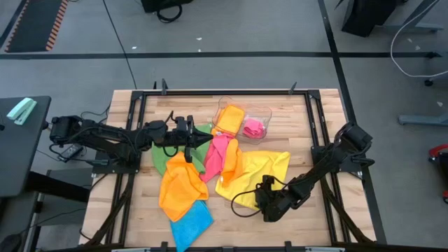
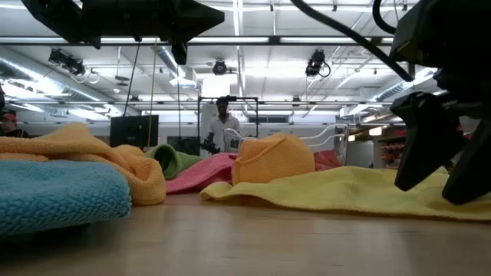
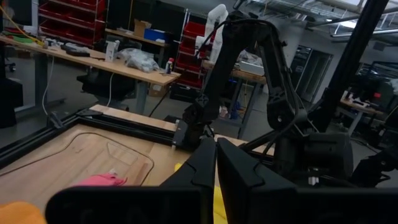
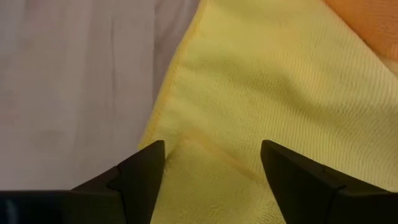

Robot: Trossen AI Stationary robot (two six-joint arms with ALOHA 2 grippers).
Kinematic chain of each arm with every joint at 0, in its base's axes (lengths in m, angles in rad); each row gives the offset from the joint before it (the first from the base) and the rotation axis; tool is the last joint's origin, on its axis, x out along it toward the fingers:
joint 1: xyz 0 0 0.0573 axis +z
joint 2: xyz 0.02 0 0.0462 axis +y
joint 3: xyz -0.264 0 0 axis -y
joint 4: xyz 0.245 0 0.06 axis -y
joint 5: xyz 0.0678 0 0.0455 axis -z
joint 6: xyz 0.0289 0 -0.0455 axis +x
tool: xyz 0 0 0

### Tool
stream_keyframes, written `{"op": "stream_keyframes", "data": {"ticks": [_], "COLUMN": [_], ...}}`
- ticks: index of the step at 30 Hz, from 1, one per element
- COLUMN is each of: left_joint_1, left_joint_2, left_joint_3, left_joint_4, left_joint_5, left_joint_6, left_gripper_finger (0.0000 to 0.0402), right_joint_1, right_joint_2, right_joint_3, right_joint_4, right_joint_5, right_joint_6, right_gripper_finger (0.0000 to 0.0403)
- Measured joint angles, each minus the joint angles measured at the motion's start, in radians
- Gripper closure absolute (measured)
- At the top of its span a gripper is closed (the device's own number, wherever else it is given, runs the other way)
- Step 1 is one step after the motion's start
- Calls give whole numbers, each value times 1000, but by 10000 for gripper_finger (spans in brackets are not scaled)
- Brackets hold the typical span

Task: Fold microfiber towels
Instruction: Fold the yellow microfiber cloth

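A: Progress entry, reading the high view from left to right. The left gripper [image 1: 208, 141] is hovering left of centre over the green towel [image 1: 160, 159], fingers pressed together, gripping nothing that I can make out.

B: Anything folded?

A: Judging not. The orange towel [image 1: 180, 186] is lying rumpled at lower centre, with the blue towel [image 1: 190, 224] just below it, near the lower edge of the bench [image 1: 126, 105]. The pink towel [image 1: 216, 155] is bunching at centre. The yellow towel [image 1: 253, 175] is spreading loose right of centre. No neat stack is showing, so the whole job is looking like it is ahead.

B: Right side?

A: The right gripper [image 1: 267, 204] is sitting low at the yellow towel's lower edge. In the right wrist view its fingers [image 4: 140, 168] are standing wide, straddling a yellow corner [image 4: 205, 149], not pinching it.

B: Containers?

A: The clear plastic tray [image 1: 262, 112] at upper centre is holding a bunched pink cloth [image 1: 253, 127] on its right side; a second orange cloth [image 1: 229, 119] is lying on its left side. Whether either is folded, I cannot tell.
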Motion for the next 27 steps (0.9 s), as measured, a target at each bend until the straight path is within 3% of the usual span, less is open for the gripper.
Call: {"op": "stream_keyframes", "data": {"ticks": [6, 16, 19, 23, 27], "left_joint_1": [0, 0, -18, -78, -124], "left_joint_2": [0, 0, 0, 9, 61], "left_joint_3": [0, 0, 0, 0, 41], "left_joint_4": [0, -5, -6, -8, -16], "left_joint_5": [0, 0, 45, 237, 141], "left_joint_6": [0, 0, 9, 141, 159], "left_gripper_finger": [386, 377, 373, 376, 388], "right_joint_1": [0, 10, 17, 19, 21], "right_joint_2": [-8, -43, -88, -155, -239], "right_joint_3": [0, 0, 0, 0, 0], "right_joint_4": [-6, -46, -77, -140, -277], "right_joint_5": [-13, -60, -60, -68, -98], "right_joint_6": [4, 5, 30, 91, 203], "right_gripper_finger": [209, 384, 395, 393, 393]}}
